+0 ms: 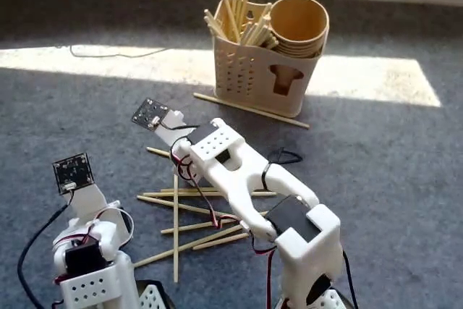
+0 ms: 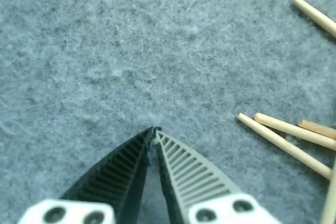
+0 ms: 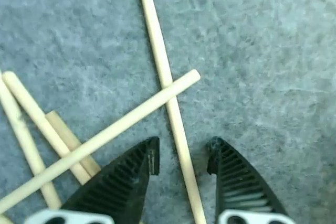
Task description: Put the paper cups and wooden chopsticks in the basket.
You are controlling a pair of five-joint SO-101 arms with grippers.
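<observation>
The basket (image 1: 249,77) held the stacked cups (image 1: 298,23) and a sheaf of chopsticks (image 1: 239,12). One stick (image 1: 249,110) lay on the bench (image 1: 391,179) just beside the basket's front wall. Loose sticks (image 1: 195,208) lay crossed, well in front of the basket. Above them the right gripper (image 3: 182,156) stood open, jaws either side of a single stick (image 3: 168,93) without touching it. The left gripper (image 2: 156,132), farther from the basket, was closed on nothing.

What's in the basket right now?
The basket holds stacked paper cups and a bundle of chopsticks standing on end. Its walls hide their lower ends and the bottom.
</observation>
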